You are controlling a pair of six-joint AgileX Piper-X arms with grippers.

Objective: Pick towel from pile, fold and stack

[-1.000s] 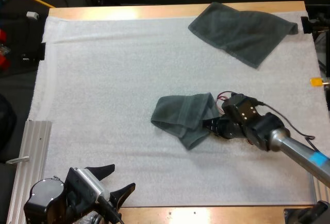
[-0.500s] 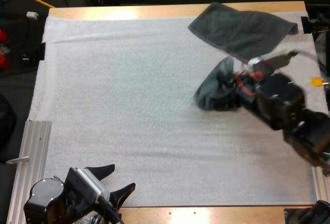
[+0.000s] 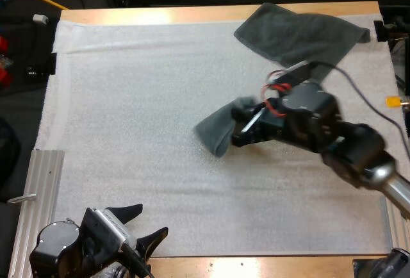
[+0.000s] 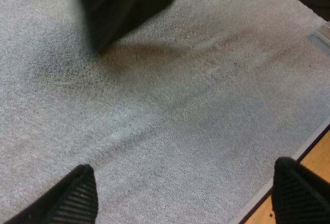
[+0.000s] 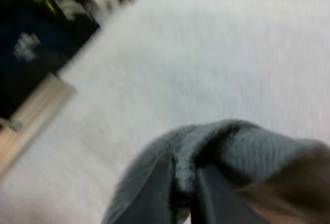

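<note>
Near the middle of the mat (image 3: 128, 111), your right gripper (image 3: 246, 129) carries the crumpled towel (image 3: 216, 132) by one small bunch of cloth. The risk is a slip: a quick swing could pull that fold free and drop the towel in a heap. Its fingers (image 5: 160, 193) are nearly closed, pinching the fold from both sides, though the blur hides how deep the bite goes. Your left gripper (image 3: 144, 223) hovers at the near edge, fingers spread wide, touching nothing. A second towel (image 3: 301, 38) lies at the far right corner.

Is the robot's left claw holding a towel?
No, the left gripper has its fingers wide apart over the white mat; the towel is in the right gripper.
</note>
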